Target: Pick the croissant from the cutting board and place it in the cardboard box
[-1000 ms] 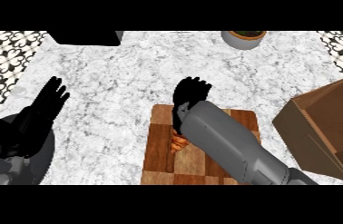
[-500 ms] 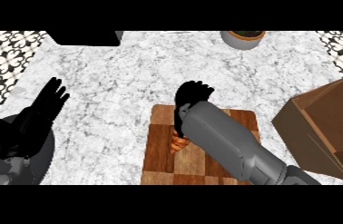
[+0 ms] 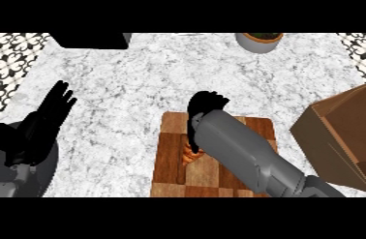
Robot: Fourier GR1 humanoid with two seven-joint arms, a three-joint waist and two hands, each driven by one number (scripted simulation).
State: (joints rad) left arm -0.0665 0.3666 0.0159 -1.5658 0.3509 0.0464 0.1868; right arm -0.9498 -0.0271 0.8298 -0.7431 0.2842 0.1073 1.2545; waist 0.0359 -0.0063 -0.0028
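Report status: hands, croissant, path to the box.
Right hand over the cutting board, fingers curled, nothing visibly held. Left hand open, resting at left. Croissant on board, mostly hidden by forearm. Cardboard box at right; nothing between.

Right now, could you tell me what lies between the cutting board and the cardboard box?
Only bare marble counter separates the cutting board from the box, seen in the head view.

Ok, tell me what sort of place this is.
Most likely a kitchen counter: a marble-patterned countertop carries a wooden cutting board with a croissant on it, and a small pot stands at the far edge.
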